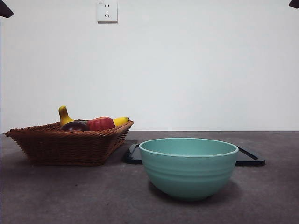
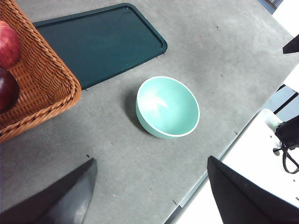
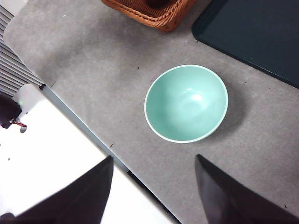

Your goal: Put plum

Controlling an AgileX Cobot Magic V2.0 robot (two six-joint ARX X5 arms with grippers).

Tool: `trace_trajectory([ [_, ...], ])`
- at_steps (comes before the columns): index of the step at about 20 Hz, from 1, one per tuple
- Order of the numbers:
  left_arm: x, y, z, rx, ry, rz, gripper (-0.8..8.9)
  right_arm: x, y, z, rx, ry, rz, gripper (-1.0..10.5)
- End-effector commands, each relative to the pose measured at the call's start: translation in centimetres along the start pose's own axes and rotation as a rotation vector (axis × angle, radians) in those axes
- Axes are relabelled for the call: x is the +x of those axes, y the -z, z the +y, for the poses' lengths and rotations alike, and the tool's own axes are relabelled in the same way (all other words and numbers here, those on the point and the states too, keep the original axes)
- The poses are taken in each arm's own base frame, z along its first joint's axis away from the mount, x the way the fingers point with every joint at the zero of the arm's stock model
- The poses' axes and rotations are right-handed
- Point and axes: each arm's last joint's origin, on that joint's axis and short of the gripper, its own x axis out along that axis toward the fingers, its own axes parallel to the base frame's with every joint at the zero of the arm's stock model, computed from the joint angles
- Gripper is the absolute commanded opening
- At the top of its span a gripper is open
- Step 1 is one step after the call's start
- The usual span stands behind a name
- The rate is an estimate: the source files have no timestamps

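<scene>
Wicker basket (image 1: 70,145) at 9 o'clock on grey table (image 1: 70,196); holds red apple (image 1: 101,123) and yellow banana (image 1: 120,121). Teal bowl (image 1: 188,168), upright, empty, at 5 o'clock, apart from basket. Dark tray (image 2: 100,42) flat behind bowl, just beside basket. Wall socket (image 1: 107,11) at 11 o'clock.

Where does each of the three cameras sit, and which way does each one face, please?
Front view: low, at table height, looking level across the bowl and basket; black arm tips at the top corners.
Left wrist view: above, looking down at the bowl, tray, basket corner with the plum; open jaws below.
Right wrist view: above the table edge, bowl centred; open jaws below.
All three share the bowl.
</scene>
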Motion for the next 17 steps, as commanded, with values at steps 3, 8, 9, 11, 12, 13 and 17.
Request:
trace_trajectory([
  [3,-0.13,-0.37,-0.15,0.015,0.009,-0.013,3.73,-0.24,-0.33,0.29,-0.024,-0.013,-0.012,2.8],
  [8,-0.13,-0.37,-0.15,0.016,0.009,-0.013,0.79,-0.24,-0.31,0.29,-0.024,-0.012,-0.010,0.1],
  [9,-0.13,-0.37,-0.15,0.015,0.009,-0.013,0.01,-0.24,-0.31,0.29,-0.025,-0.012,-0.010,0.0],
  [11,-0.13,-0.37,-0.15,0.015,0.009,-0.013,0.08,-0.24,-0.31,0.29,-0.028,-0.012,-0.010,0.0],
  [12,-0.13,-0.37,-0.15,0.016,0.009,-0.013,0.08,-0.24,-0.32,0.29,-0.028,-0.012,-0.012,0.0],
  [13,-0.13,-0.37,-0.15,0.016,0.009,-0.013,0.08,-0.24,-0.32,0.29,-0.028,-0.012,-0.012,0.0],
  [17,-0.16,-0.36,-0.16,0.013,0.009,-0.014,0.08,-0.25,-0.33,0.29,-0.028,-0.012,-0.013,0.0],
])
